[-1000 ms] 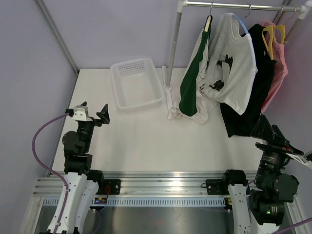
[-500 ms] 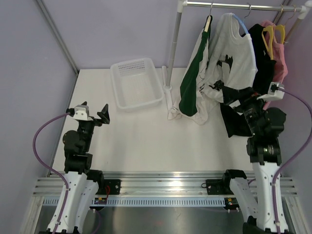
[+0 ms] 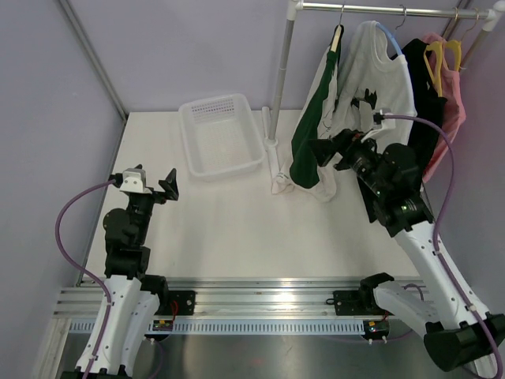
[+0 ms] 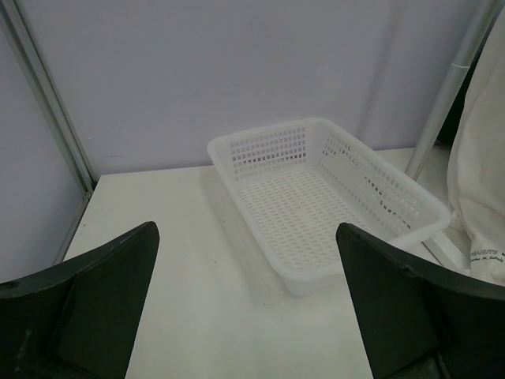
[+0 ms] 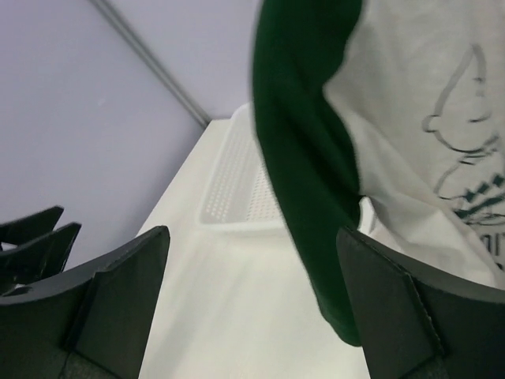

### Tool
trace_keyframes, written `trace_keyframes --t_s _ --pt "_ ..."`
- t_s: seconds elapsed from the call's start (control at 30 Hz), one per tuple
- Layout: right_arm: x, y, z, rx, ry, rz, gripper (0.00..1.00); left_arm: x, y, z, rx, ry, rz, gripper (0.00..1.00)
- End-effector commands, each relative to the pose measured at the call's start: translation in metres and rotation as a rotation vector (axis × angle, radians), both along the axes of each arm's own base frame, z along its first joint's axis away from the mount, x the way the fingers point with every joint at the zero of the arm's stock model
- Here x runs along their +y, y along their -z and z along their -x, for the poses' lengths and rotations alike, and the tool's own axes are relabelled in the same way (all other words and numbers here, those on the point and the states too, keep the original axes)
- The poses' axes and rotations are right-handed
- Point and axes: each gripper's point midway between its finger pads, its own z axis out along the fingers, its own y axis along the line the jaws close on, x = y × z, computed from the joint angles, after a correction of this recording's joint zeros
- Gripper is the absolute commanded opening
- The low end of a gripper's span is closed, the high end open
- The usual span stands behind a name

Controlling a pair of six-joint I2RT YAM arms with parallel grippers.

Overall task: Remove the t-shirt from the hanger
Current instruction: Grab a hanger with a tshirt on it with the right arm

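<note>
Several shirts hang on a rail (image 3: 379, 9) at the back right. The leftmost t-shirt (image 3: 316, 138) is white with green sleeves, on a light wooden-coloured hanger (image 3: 337, 35), its hem touching the table. My right gripper (image 3: 343, 130) is raised in front of this t-shirt, open. In the right wrist view the green sleeve (image 5: 308, 158) hangs just beyond the right gripper (image 5: 252, 237), nearer its right finger, ungripped. My left gripper (image 3: 151, 180) stands open over the table's left side, away from the rack, and the left gripper (image 4: 246, 237) has nothing between its fingers.
A white perforated basket (image 3: 245, 162) sits at the back middle, and the basket (image 4: 272, 150) lies ahead of the left gripper. The rack's upright pole (image 3: 282, 71) stands beside it. A white printed shirt (image 3: 387, 95), a black shirt (image 3: 422, 118) and a pink one (image 3: 454, 110) hang further right.
My right arm has swung in from the near right edge and leftward to the green-sleeved t-shirt. The left arm has stayed put.
</note>
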Motion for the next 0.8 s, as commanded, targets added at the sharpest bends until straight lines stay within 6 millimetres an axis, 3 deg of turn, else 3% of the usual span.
trace_keyframes --t_s 0.0,0.1,0.23,0.3,0.43,0.57,0.7,0.77 --pt "0.020 -0.018 -0.019 -0.085 0.035 0.085 0.94 -0.001 -0.013 0.000 -0.058 0.008 -0.014 0.99" --pt "0.035 -0.014 -0.031 -0.093 0.058 0.109 0.90 -0.001 -0.014 0.002 -0.064 0.007 -0.014 0.99" --pt "0.027 -0.010 -0.049 -0.078 0.222 0.149 0.87 -0.001 -0.015 0.004 -0.068 0.011 -0.013 0.99" --pt "0.032 -0.011 -0.048 -0.089 0.233 0.160 0.87 -0.002 -0.016 0.004 -0.070 0.013 -0.015 0.99" --pt "0.034 -0.013 -0.048 -0.097 0.259 0.164 0.62 -0.002 -0.015 0.004 -0.068 0.017 -0.016 0.99" --pt "0.031 -0.012 -0.054 -0.100 0.322 0.195 0.67 -0.002 -0.014 0.004 -0.067 0.017 -0.015 0.99" --pt "0.026 -0.010 -0.061 -0.095 0.389 0.222 0.64 -0.003 -0.014 0.004 -0.067 0.019 -0.015 0.99" --pt "0.026 -0.008 -0.066 -0.094 0.405 0.233 0.53 -0.003 -0.015 0.003 -0.067 0.019 -0.016 0.99"
